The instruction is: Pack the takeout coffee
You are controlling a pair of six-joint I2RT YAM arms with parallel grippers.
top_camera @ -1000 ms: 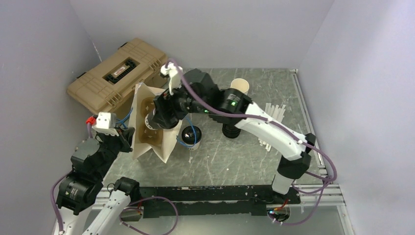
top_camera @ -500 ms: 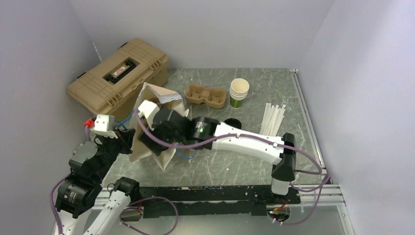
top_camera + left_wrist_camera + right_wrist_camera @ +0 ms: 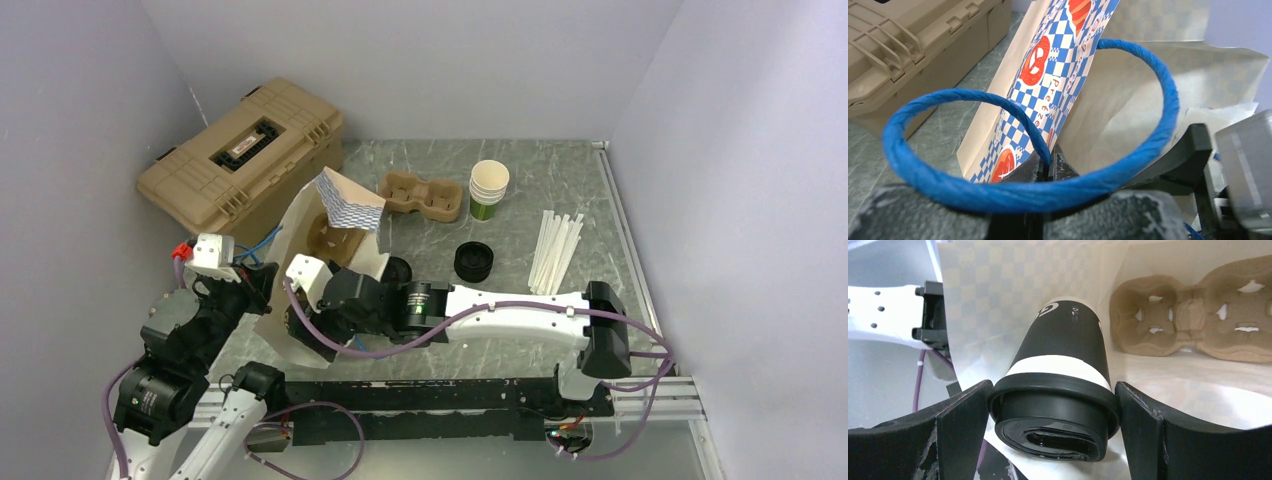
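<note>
In the right wrist view, the takeout coffee is a dark cup with a white band and a round black lid. It lies between my right gripper's two fingers, which press on the lid rim, and its base points into the open paper bag. A brown pulp carrier lies deeper inside the bag. In the top view my right gripper is at the bag's near mouth, and the cup is hidden there. My left gripper is shut on the bag's blue twisted handle at the bag's left edge.
A tan toolbox stands at the far left. An empty pulp carrier, a stack of lidless cups, a stack of black lids and white straws lie to the right. A dark round thing sits against the bag's right edge.
My right arm has swung from the far side of the bag down to its near mouth. The bag now lies open, showing the carrier inside. My left gripper keeps its hold.
</note>
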